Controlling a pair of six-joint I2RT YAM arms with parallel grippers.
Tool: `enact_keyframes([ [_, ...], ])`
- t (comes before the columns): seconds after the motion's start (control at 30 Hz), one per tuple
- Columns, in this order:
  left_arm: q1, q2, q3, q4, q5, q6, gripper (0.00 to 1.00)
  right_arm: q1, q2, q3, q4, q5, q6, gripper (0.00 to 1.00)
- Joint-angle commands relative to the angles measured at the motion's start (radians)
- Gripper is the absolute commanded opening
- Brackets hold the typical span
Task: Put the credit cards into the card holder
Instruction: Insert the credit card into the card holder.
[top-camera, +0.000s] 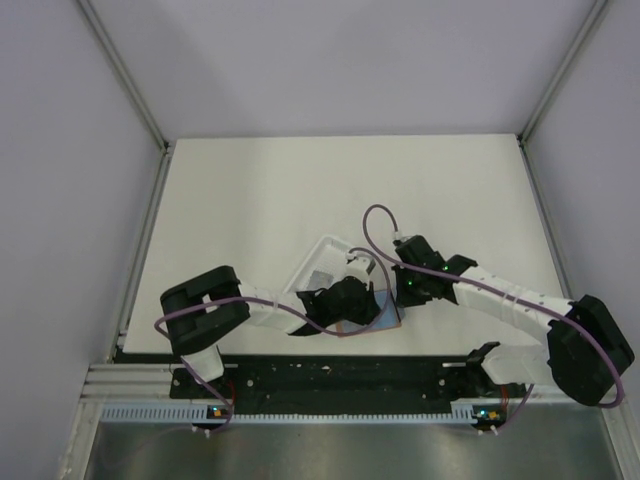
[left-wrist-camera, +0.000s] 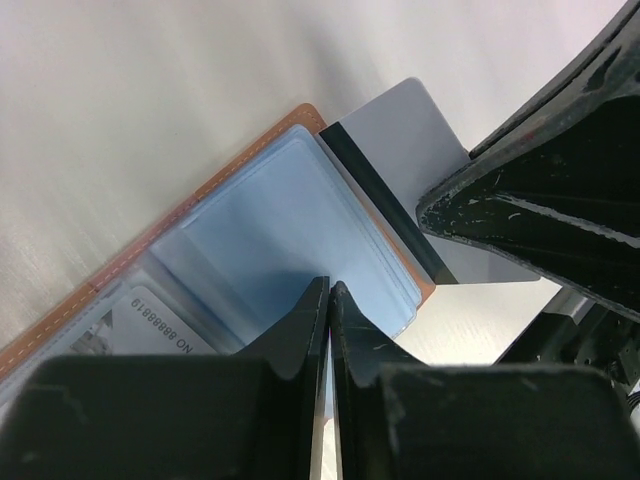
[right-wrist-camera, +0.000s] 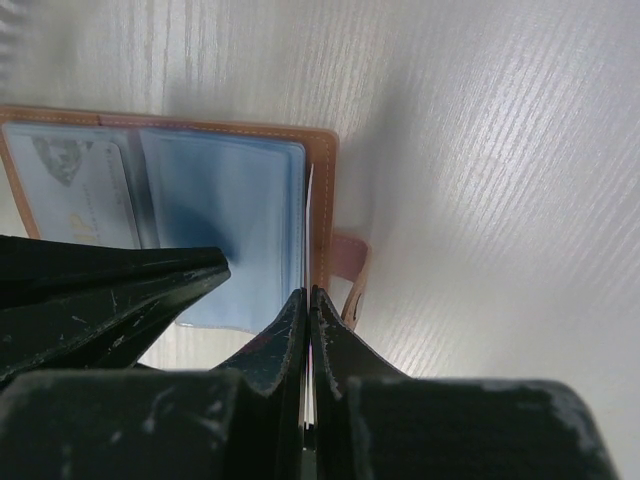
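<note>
The card holder (left-wrist-camera: 250, 150) lies open on the table, orange-brown with pale blue-grey sleeves (right-wrist-camera: 240, 200). One card (left-wrist-camera: 150, 325) sits in a left sleeve. My right gripper (right-wrist-camera: 307, 293) is shut on a silvery card with a dark stripe (left-wrist-camera: 400, 140), held on edge at the holder's right rim with its stripe end against the sleeves. My left gripper (left-wrist-camera: 329, 287) is shut over the blue sleeves, with a thin pale sliver between its jaws. In the top view both grippers, left (top-camera: 352, 298) and right (top-camera: 398, 292), meet over the holder (top-camera: 385, 318).
A white plastic tray (top-camera: 322, 252) lies just behind the grippers; its contents are hidden by them. The holder's strap (right-wrist-camera: 350, 275) sticks out on its right side. The table's near edge and the arm bases are close below.
</note>
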Motion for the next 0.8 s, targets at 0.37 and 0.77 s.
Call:
enact_keyframes([
  [0.37,0.000,-0.115,-0.152,-0.040,-0.063,-0.084,0.00,-0.006,0.022,-0.052,0.016,0.055,0.024,0.00],
  [0.77,0.000,-0.116,-0.159,-0.049,-0.063,-0.089,0.00,-0.006,-0.281,-0.037,0.027,0.013,0.048,0.00],
])
